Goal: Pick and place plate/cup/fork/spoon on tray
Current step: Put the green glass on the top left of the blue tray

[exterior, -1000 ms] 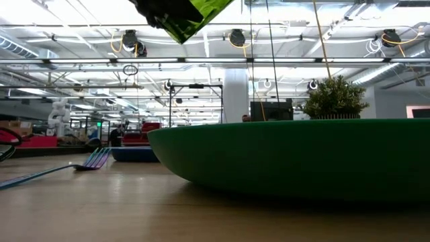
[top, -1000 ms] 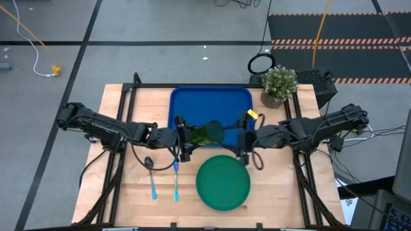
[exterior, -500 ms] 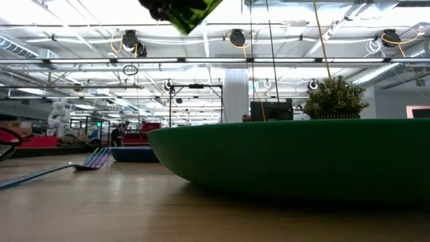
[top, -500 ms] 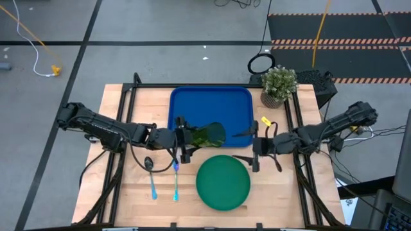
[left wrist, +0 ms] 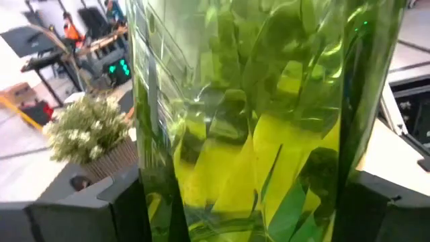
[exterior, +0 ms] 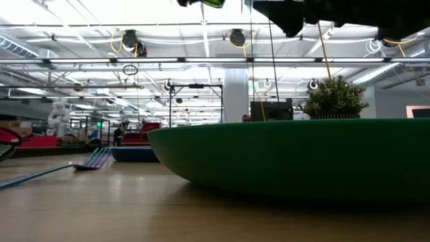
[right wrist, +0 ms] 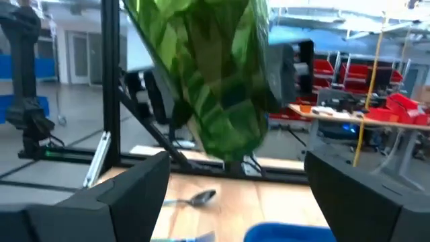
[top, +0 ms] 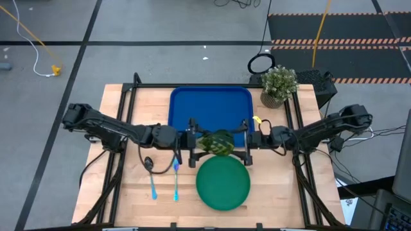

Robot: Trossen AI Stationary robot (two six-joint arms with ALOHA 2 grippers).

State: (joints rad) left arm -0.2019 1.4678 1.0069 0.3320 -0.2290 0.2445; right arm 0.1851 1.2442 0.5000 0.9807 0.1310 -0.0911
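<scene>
The cup [top: 217, 142], a translucent green tumbler, hangs at centre frame in the high view, over the near edge of the blue tray [top: 210, 106] and just above the green plate [top: 223, 182]. The left gripper [top: 196, 142] grasps it from the left, fingers clamped on its sides; the left wrist view fills with the cup's [left wrist: 255, 121] glassy wall between the dark fingers [left wrist: 87, 212]. The right gripper [top: 246, 142] faces it from the right with its pincer released and spread wide, and only the right wrist view shows the cup [right wrist: 215, 81] hanging clear between those parted fingers [right wrist: 101, 202], untouched by them, with the spoon [right wrist: 195, 197] lying on the wood beyond. The high view places spoon [top: 150, 173] and fork [top: 175, 179] side by side at lower left of the table, near the potted plant's [top: 278, 85] opposite corner. The low view, by contrast, is dominated by the plate's [exterior: 289, 158] rim, with the fork [exterior: 87, 161] at far left.
</scene>
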